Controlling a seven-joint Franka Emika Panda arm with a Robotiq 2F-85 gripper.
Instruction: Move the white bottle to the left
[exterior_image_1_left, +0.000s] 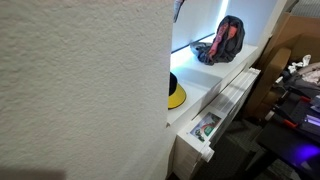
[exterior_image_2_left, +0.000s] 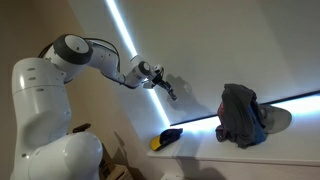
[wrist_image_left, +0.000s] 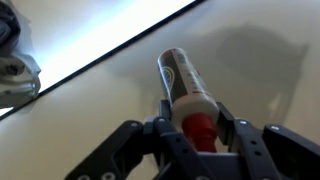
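Note:
In the wrist view the white bottle (wrist_image_left: 182, 80), slim with a whitish body and a red top, sits between my gripper's (wrist_image_left: 198, 128) two fingers, which are closed on its red cap end. In an exterior view the gripper (exterior_image_2_left: 169, 90) hangs in the air above the white counter (exterior_image_2_left: 200, 150), above the yellow round object and well away from the bag. The bottle is too small to make out there. A white wall hides the arm and the bottle in an exterior view (exterior_image_1_left: 80, 80).
A red-and-black bag (exterior_image_2_left: 243, 115) lies on the counter and also shows in an exterior view (exterior_image_1_left: 225, 40). A flat yellow round object (exterior_image_2_left: 168, 138) lies near the counter edge and also shows in an exterior view (exterior_image_1_left: 176, 96). An open drawer (exterior_image_1_left: 205, 128) holds small items.

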